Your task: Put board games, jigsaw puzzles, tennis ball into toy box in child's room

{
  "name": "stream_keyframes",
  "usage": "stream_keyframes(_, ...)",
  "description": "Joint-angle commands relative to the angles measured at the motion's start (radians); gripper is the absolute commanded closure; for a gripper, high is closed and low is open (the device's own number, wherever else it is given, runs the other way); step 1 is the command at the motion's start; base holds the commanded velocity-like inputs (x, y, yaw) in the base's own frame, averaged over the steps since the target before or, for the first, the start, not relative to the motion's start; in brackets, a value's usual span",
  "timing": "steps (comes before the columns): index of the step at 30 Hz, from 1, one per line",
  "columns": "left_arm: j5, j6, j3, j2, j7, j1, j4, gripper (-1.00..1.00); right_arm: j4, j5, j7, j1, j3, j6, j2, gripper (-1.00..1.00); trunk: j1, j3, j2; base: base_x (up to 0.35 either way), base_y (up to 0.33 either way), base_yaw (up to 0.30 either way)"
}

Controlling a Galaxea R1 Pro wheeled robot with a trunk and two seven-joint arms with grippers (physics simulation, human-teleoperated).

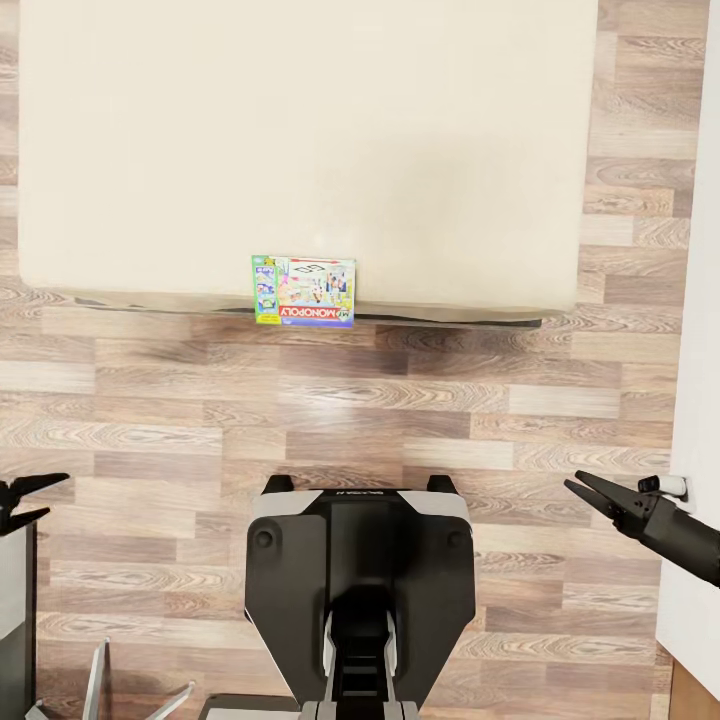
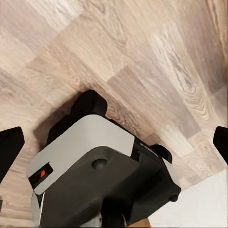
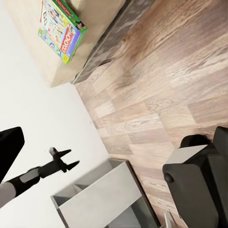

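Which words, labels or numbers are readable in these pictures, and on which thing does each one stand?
"MONOPOLY": on the red band of the multicoloured board game lying at the near edge of the bed, seen upside down in the head view.
Smaller print on that box: too small to read.
Lettering on the robot base: too blurred to read.

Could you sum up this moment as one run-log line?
multicoloured Monopoly board game box on beige bed edge | left gripper open | right gripper open | facing bed

Wood-grain plank floor (image 1: 150, 420); matt beige mattress (image 1: 300, 140)

Head camera downward over floor (image 1: 400, 420)
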Motion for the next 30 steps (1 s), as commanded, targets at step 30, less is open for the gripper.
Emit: stream_keyframes(30, -0.346, -0.242, -0.106, -0.271, 0.189, 0.0, 0.003, -1.0, -0.001, 0.046, -0.005, 0.0, 0.006, -0.085, 0.007, -1.0, 0.001, 0.024, -0.002, 0.0, 0.0, 0.0)
